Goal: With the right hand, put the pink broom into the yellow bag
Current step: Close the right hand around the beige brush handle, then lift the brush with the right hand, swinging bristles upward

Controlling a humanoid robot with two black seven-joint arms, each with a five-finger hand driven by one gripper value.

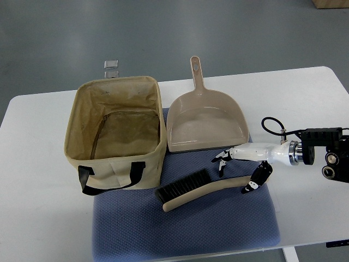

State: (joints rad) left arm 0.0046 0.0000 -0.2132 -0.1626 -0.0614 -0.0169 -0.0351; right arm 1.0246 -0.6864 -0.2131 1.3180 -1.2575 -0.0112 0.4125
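My right hand (244,169) hovers over the broom (204,189) handle, fingers spread, nothing gripped yet. The broom lies flat on the blue mat (185,229) near the counter (32,218) front edge, outside the bag (117,131). Grasp, lift and drop-in remain.

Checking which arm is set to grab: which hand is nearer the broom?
Right. The right hand is at the handle end of the broom, fingers spread around it. No left hand appears in the top view.
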